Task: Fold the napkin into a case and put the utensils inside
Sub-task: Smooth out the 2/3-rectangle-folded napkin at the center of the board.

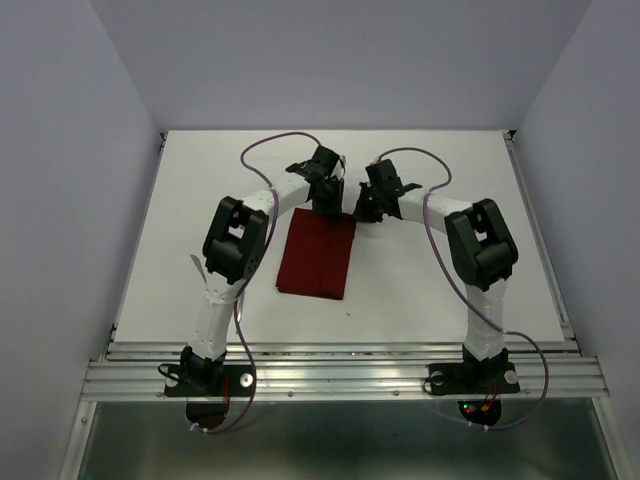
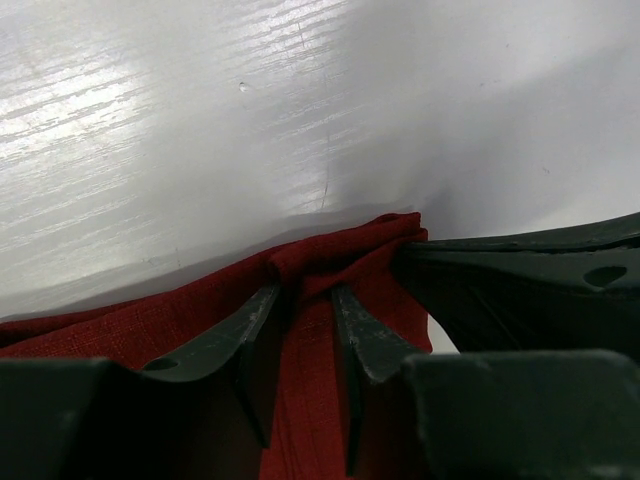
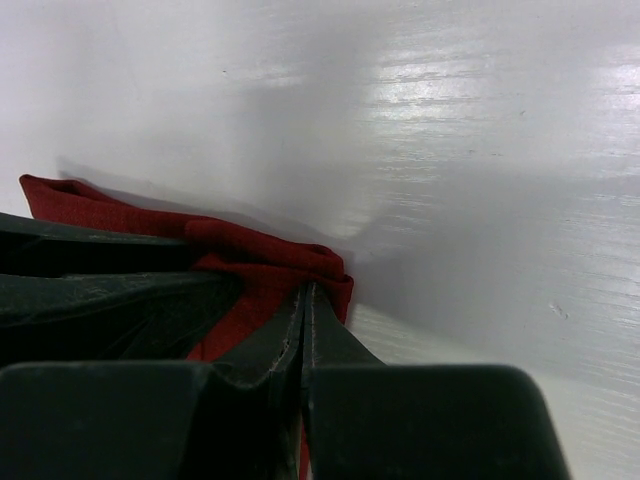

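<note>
The dark red napkin (image 1: 316, 255) lies folded into a rectangle in the middle of the white table. Both grippers meet at its far edge. My left gripper (image 1: 326, 203) has its jaws partly closed, with a ridge of cloth (image 2: 300, 268) bunched up between the fingertips (image 2: 245, 320). My right gripper (image 1: 363, 210) is just to the right, at the far right corner. Its jaws are pressed together on the napkin's corner (image 3: 300, 262), and a sliver of red shows between them. The utensils are partly hidden under my left arm.
The white table (image 1: 450, 290) is boxed in by pale walls at the left, right and back. An aluminium rail (image 1: 340, 375) runs along the near edge by the arm bases. Purple cables (image 1: 270, 145) loop above both arms.
</note>
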`<move>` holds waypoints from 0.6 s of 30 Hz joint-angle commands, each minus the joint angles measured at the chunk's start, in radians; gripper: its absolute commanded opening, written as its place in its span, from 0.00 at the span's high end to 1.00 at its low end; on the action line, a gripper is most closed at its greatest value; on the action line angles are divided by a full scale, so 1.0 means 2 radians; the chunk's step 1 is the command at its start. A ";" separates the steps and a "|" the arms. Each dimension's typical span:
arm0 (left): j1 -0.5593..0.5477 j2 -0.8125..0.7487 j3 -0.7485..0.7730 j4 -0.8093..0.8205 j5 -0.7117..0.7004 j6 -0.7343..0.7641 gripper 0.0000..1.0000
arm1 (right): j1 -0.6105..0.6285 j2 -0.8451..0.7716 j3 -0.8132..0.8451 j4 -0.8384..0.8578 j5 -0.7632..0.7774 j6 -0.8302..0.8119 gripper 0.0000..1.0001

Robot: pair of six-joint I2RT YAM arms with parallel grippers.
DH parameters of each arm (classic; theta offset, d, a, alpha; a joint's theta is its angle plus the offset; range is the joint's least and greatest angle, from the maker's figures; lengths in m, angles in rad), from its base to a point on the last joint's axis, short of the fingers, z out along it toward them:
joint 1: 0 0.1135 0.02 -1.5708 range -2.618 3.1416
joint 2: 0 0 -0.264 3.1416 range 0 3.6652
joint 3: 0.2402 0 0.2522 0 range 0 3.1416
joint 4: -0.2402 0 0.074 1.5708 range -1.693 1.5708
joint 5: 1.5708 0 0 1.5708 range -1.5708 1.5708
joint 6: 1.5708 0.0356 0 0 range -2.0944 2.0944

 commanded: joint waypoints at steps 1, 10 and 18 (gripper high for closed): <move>-0.001 -0.011 0.002 0.005 0.011 0.009 0.66 | 0.010 -0.031 -0.003 0.011 -0.001 -0.012 0.99; -0.001 -0.016 -0.001 0.008 0.011 0.009 0.67 | 0.015 -0.037 0.003 0.012 0.003 -0.012 0.99; 0.000 -0.015 -0.001 0.008 0.012 0.011 0.70 | 0.019 -0.013 0.010 0.015 -0.009 -0.011 0.99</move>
